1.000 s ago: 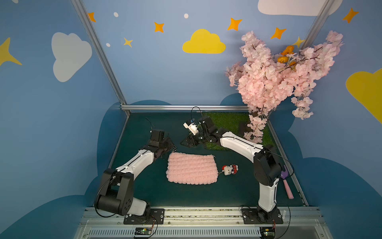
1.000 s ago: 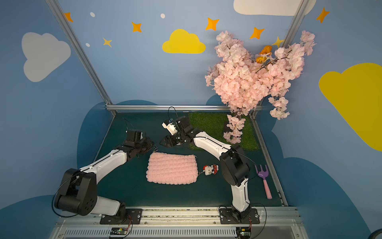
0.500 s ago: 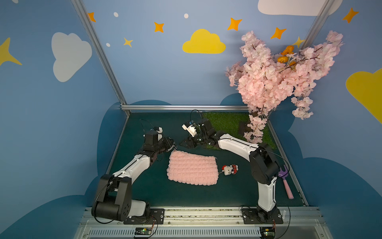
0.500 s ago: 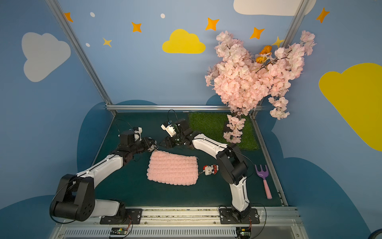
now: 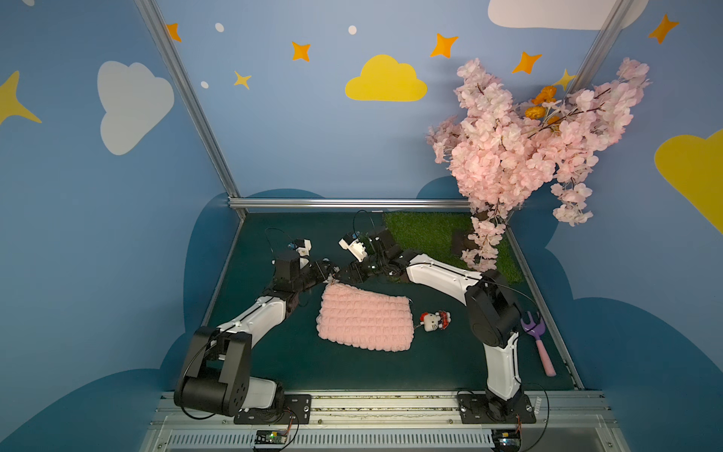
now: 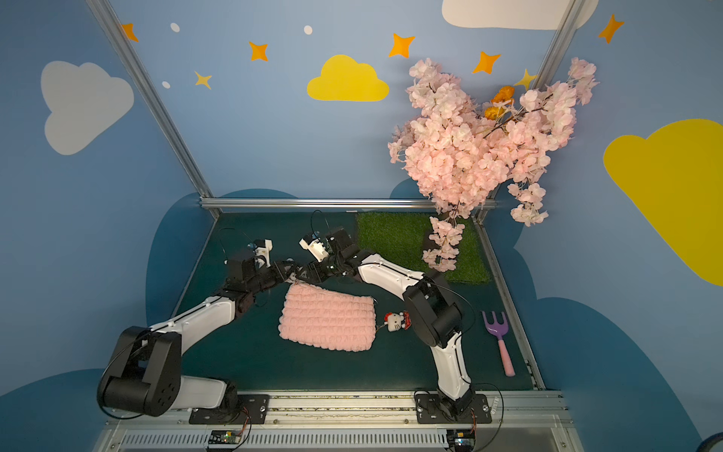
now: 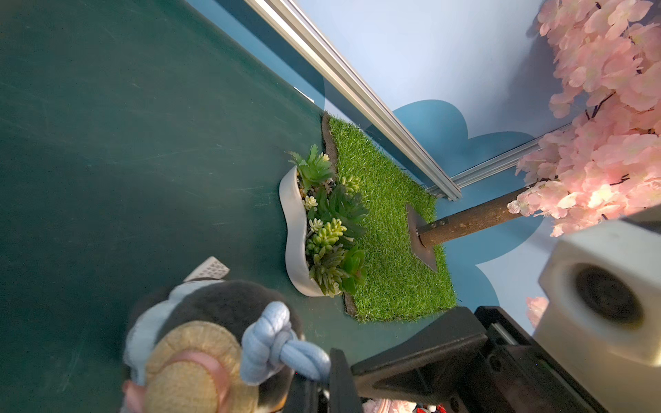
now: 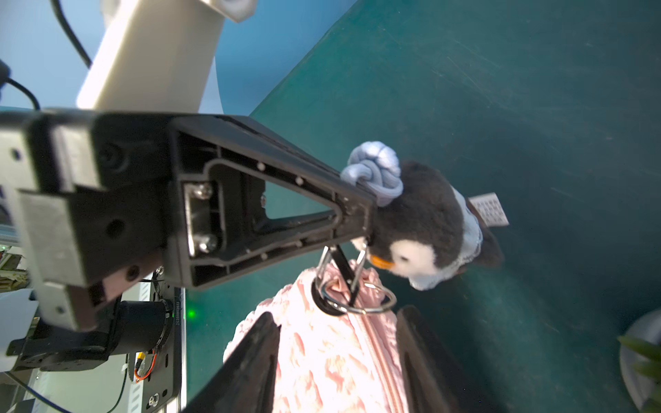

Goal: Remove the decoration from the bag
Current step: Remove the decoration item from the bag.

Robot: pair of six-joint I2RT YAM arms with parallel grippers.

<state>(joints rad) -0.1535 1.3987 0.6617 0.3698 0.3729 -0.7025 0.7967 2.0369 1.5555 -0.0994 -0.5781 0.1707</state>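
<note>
Both arms meet at the far corner of the bag on the left arm's side. The bag is a pink quilted pouch lying flat on the green table. A white cat-face charm with a red bow lies on the table just beside the bag's opposite short edge. Its short chain reaches to that edge, well apart from both grippers. The left gripper is clenched, its tip against the head of the decoration, a dark penguin plush that has a pale blue knot on top. A metal clip hangs from just below that tip and passes through a ring at the end of the bag's zip. We cannot tell whether the fingers pinch the clip itself. In the right wrist view the right gripper straddles this corner with its jaws apart, and pink fabric fills the gap up to both fingers. We cannot tell whether they squeeze it. Also noted are a white planter of succulents at the edge of a grass mat and a pink blossom tree standing on that mat. A purple fork with a pink handle lies near the right arm's base.
</note>
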